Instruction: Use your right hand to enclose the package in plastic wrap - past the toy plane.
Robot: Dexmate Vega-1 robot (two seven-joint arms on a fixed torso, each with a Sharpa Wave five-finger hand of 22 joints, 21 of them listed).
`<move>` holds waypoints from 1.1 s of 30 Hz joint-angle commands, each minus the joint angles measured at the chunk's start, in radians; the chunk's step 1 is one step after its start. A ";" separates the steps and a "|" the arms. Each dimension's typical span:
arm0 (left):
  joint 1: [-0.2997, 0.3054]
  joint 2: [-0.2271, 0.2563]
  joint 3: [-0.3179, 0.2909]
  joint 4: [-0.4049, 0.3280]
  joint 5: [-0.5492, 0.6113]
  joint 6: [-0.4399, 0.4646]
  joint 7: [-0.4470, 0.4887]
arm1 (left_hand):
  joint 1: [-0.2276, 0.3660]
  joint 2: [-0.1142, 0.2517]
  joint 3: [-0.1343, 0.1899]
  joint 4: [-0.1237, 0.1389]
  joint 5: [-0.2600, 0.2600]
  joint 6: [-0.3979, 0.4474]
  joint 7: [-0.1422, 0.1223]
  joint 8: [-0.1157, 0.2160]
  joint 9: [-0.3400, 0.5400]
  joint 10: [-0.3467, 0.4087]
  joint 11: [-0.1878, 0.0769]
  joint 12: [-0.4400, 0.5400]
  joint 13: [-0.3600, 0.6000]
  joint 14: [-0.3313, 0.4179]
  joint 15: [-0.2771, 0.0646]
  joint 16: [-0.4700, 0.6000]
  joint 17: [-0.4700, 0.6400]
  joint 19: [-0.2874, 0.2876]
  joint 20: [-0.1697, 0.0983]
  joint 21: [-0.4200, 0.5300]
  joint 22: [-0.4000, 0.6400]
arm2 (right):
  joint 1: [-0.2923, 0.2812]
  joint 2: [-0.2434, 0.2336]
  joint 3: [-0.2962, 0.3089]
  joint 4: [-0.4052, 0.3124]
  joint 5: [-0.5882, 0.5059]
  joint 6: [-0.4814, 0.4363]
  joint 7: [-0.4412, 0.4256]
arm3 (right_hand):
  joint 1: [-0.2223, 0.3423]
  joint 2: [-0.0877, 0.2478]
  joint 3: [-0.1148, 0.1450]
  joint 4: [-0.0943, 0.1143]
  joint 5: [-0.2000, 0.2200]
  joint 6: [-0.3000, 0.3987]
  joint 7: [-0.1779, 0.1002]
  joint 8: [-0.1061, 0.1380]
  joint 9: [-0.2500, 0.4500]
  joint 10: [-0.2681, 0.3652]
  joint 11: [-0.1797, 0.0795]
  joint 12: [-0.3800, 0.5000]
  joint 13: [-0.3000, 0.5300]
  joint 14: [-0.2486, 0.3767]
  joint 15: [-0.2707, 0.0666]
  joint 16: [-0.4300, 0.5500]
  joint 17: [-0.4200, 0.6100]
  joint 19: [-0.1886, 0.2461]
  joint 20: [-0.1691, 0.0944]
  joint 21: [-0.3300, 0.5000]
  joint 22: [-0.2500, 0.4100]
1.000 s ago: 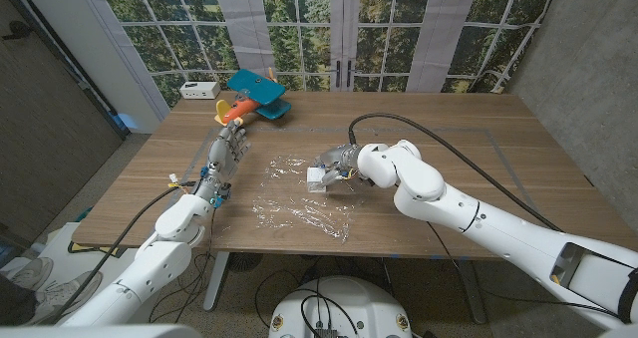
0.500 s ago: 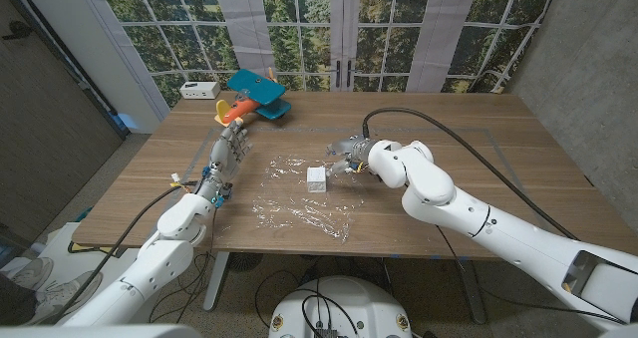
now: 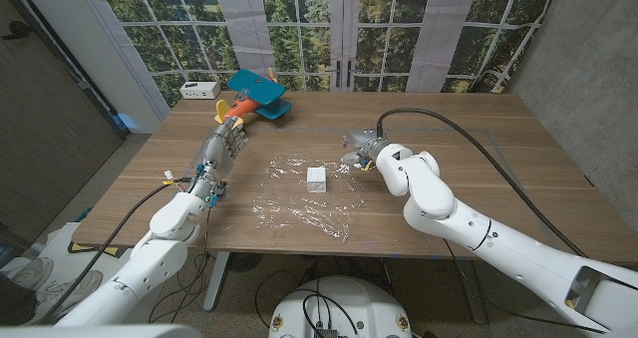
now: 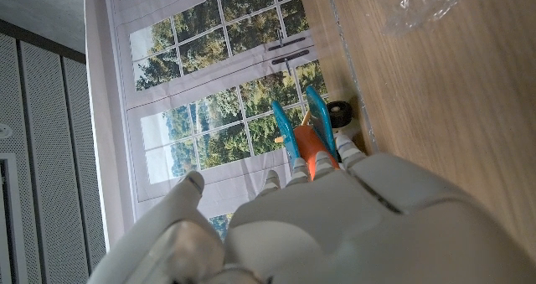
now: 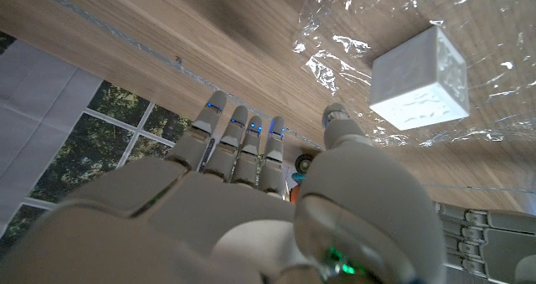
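White package (image 3: 317, 177) sits on the plastic wrap (image 3: 302, 197) mid-table, unwrapped. Right hand (image 3: 359, 149) just beside it, fingers apart, empty. Left hand (image 3: 221, 151) near the toy plane (image 3: 253, 97) by the table's far left edge, fingers extended, holding nothing.

White rounded arm shells, grey-fingered right hand (image 3: 355, 147), black cables

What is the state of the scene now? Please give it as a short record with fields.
package: small white box sitting on the plastic wrap, not wrapped
plastic wrap: clear sheet spread on the table
right hand: open, beside the wrap, holds nothing
left hand: open, fingers toward the toy plane
toy plane: at the table's far edge, teal and orange
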 commanded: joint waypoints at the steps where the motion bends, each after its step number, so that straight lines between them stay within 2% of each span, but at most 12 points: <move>1: 0.049 0.013 -0.034 -0.040 -0.005 -0.015 0.032 | -0.001 -0.008 0.000 -0.007 -0.001 -0.042 -0.005 0.005 0.002 0.005 -0.001 0.007 0.003 0.008 0.004 0.004 0.002 0.008 0.005 0.005 0.004 | -0.048 0.070 -0.015 0.060 -0.095 -0.098 -0.116 | -0.006 -0.007 -0.014 -0.005 0.011 0.086 -0.003 0.031 0.000 0.038 -0.010 0.009 -0.002 0.025 -0.028 0.012 -0.001 0.011 0.004 0.004 0.004; 5: 0.066 0.017 -0.045 -0.051 -0.006 -0.014 0.042 | -0.001 -0.008 0.000 -0.008 -0.001 -0.041 -0.005 0.004 0.002 0.006 0.001 0.006 0.003 0.010 0.004 0.004 0.002 0.009 0.005 0.005 0.003 | -0.049 0.095 -0.030 0.096 -0.110 -0.110 -0.141 | 0.013 -0.006 -0.014 -0.017 0.015 0.124 -0.007 0.045 0.000 0.066 -0.020 0.014 -0.003 0.040 -0.034 0.016 -0.005 0.016 0.002 0.004 0.004; 15: 0.096 0.019 -0.068 -0.070 -0.005 -0.012 0.068 | 0.001 -0.009 0.000 -0.010 0.000 -0.041 -0.006 0.003 0.002 0.007 0.001 0.005 0.003 0.012 0.004 0.003 0.002 0.010 0.006 0.005 0.003 | -0.024 0.137 -0.058 0.183 -0.108 -0.128 -0.185 | 0.002 -0.038 -0.039 -0.020 0.017 0.154 -0.004 0.056 0.000 0.093 -0.020 0.015 -0.004 0.065 -0.040 0.020 -0.010 0.046 0.013 0.014 0.004; 18: 0.097 0.017 -0.070 -0.069 -0.007 -0.012 0.066 | 0.001 -0.009 0.000 -0.011 0.000 -0.040 -0.006 0.003 0.002 0.006 -0.002 0.005 0.003 0.012 0.004 0.002 0.002 0.010 0.006 0.004 0.003 | -0.017 0.149 -0.068 0.212 -0.111 -0.140 -0.202 | 0.022 -0.040 -0.037 -0.031 0.023 0.168 -0.007 0.061 0.000 0.104 -0.024 0.014 -0.005 0.077 -0.040 0.022 -0.013 0.055 0.011 0.016 0.004; 19: 0.097 0.017 -0.071 -0.070 -0.008 -0.010 0.067 | 0.001 -0.009 0.000 -0.011 0.000 -0.040 -0.007 0.002 0.002 0.008 -0.003 0.005 0.003 0.013 0.004 0.002 0.002 0.010 0.006 0.004 0.003 | -0.014 0.150 -0.070 0.218 -0.108 -0.142 -0.200 | 0.036 -0.037 -0.032 -0.038 0.026 0.174 -0.009 0.063 0.000 0.109 -0.026 0.014 -0.005 0.080 -0.043 0.023 -0.015 0.057 0.009 0.016 0.004; 25: 0.091 0.015 -0.073 -0.067 -0.005 -0.005 0.068 | 0.001 -0.010 0.000 -0.012 0.000 -0.040 -0.006 0.002 0.002 0.007 -0.003 0.004 0.003 0.014 0.004 0.002 0.002 0.011 0.006 0.004 0.003 | -0.003 0.149 -0.087 0.234 -0.108 -0.161 -0.204 | 0.054 -0.044 -0.035 -0.045 0.031 0.197 -0.008 0.073 0.000 0.127 -0.030 0.016 -0.005 0.095 -0.051 0.026 -0.017 0.065 0.005 0.017 0.004; 33: 0.079 0.015 -0.068 -0.064 -0.008 0.008 0.062 | 0.001 -0.011 0.000 -0.012 0.000 -0.042 -0.006 0.000 0.002 0.005 -0.002 0.002 0.003 0.013 0.004 0.000 0.002 0.010 0.006 0.004 0.003 | 0.000 0.147 -0.104 0.244 -0.103 -0.182 -0.210 | 0.086 -0.055 -0.041 -0.052 0.039 0.248 -0.010 0.104 0.010 0.149 -0.038 0.014 -0.005 0.114 -0.063 0.034 -0.016 0.072 0.000 0.017 0.004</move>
